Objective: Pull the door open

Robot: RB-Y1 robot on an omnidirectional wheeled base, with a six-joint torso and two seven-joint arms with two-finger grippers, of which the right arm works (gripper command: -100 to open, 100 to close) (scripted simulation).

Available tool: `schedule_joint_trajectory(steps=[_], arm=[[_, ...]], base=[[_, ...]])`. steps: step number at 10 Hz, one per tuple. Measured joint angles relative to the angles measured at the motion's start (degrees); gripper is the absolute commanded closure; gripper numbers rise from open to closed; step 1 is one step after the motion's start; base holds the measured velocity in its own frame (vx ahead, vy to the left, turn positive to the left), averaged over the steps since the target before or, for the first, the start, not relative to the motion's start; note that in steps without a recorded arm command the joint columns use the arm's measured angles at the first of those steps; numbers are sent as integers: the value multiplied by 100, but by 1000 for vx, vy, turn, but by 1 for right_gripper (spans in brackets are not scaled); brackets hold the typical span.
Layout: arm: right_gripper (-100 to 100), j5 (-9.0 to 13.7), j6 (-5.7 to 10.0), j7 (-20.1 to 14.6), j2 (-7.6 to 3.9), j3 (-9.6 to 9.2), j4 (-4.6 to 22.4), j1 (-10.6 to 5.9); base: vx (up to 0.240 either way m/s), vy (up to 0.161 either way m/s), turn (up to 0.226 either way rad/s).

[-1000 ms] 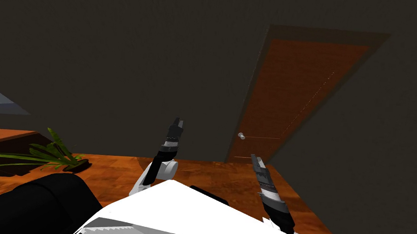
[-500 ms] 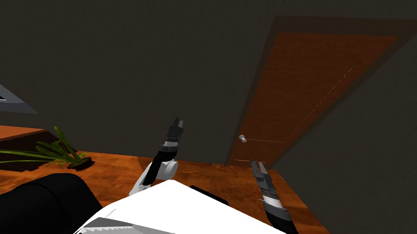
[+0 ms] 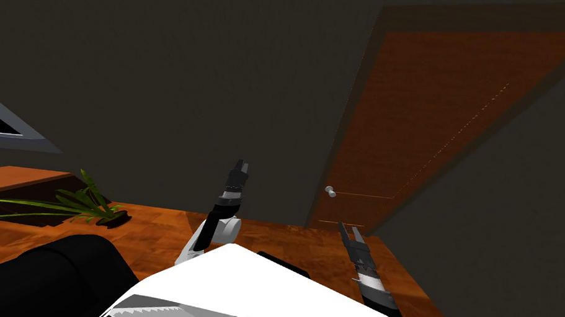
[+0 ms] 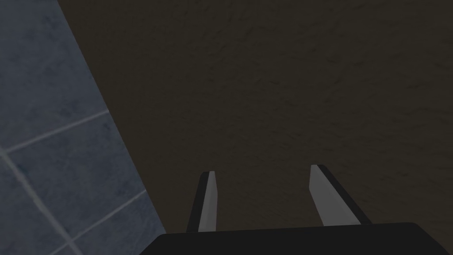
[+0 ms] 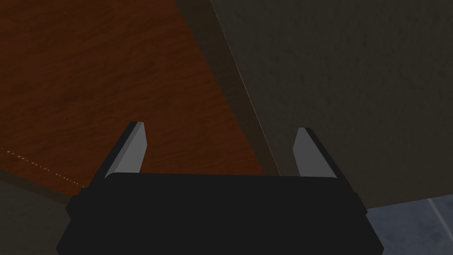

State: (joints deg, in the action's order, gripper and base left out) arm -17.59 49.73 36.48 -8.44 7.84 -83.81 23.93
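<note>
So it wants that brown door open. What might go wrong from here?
The knob is small and round, so the thin open fingers of the right gripper might slip off it. That gripper faces the door and its frame, not the knob, so it may bump the wood.

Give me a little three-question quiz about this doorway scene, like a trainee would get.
1. True or false: the right end effector is gripping the knob.
2. The brown door is: A) wide open, B) shut in its frame, C) lying on the floor.
3. Fill in: the green plant is on the floor to the robot's ____ side.

Key
1. False. Its fingers are open, and it sits below the knob, apart from it.
2. B.
3. Left.
</note>
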Motion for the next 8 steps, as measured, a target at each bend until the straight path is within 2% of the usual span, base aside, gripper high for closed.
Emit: schedule_joint_trajectory(steps=[6,8], arm=[[-100,-133,275,590,-60,159,680,-18],[-100,-175,389,805,-102,231,989,-71]], base=[[78,-44,50],[102,-46,58]])
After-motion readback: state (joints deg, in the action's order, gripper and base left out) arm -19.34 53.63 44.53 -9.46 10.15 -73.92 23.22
